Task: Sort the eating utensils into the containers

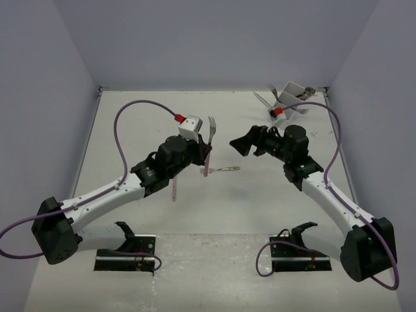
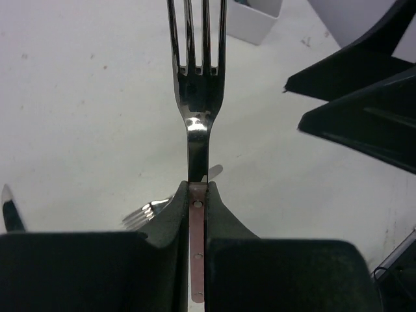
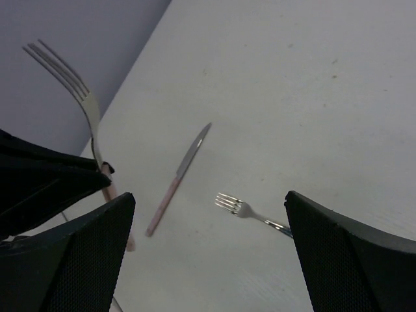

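Left gripper (image 2: pixel 197 195) pinched tight on the pink handle of fork (image 2: pixel 197 97), tines up above desk (image 1: pixel 221 208); right gripper (image 1: pixel 247 144) wide open just beside, so probably handover: right should clamp the neck squarely before left lets go, then white bin (image 1: pixel 292 91), far right corner.

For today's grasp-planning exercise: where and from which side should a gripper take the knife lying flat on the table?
Probably the pink handle of the knife, from straight above, closing across its width: it lies flat with bare table on both sides.
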Motion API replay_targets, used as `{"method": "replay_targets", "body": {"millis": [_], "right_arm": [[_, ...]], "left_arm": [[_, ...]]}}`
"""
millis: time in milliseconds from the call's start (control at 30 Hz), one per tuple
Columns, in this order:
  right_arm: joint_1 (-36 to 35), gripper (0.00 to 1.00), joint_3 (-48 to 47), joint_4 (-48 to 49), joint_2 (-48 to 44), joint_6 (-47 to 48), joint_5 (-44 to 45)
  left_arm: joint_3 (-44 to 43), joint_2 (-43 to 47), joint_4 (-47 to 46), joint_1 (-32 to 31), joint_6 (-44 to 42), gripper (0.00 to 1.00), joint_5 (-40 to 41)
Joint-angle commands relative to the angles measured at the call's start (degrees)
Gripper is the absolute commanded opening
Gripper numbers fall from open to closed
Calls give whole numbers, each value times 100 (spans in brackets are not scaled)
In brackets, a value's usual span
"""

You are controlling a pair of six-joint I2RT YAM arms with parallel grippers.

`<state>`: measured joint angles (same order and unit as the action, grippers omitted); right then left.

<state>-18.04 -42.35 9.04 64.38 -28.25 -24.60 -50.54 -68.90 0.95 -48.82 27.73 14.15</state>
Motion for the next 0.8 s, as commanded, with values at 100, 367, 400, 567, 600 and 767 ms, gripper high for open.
{"method": "replay_targets", "body": {"millis": [100, 367, 400, 567, 600, 767], "right_arm": [[-813, 99, 183, 1186, -303, -637, -197], [-1342, 87, 262, 1751, -119, -928, 1175], [-1429, 78, 236, 1751, -66, -815, 1272], [-1676, 46, 34, 1628, 180, -638, 1510], [-1754, 38, -10, 1514, 206, -516, 1537], [-1826, 1, -204, 1417, 373, -331, 1546]], "left_arm": [[-210, -105, -1272, -5, -1015, 0, -1009], [-228, -220, -1536, -58, -909, 0, -1327], [-228, -229, -1545, -93, -901, 0, -1345], [-210, -229, -1580, -128, -857, 0, -1231], [-228, -229, -1589, -128, -865, 0, -1222], [-254, -264, -1616, -137, -944, 0, -1204]]}}
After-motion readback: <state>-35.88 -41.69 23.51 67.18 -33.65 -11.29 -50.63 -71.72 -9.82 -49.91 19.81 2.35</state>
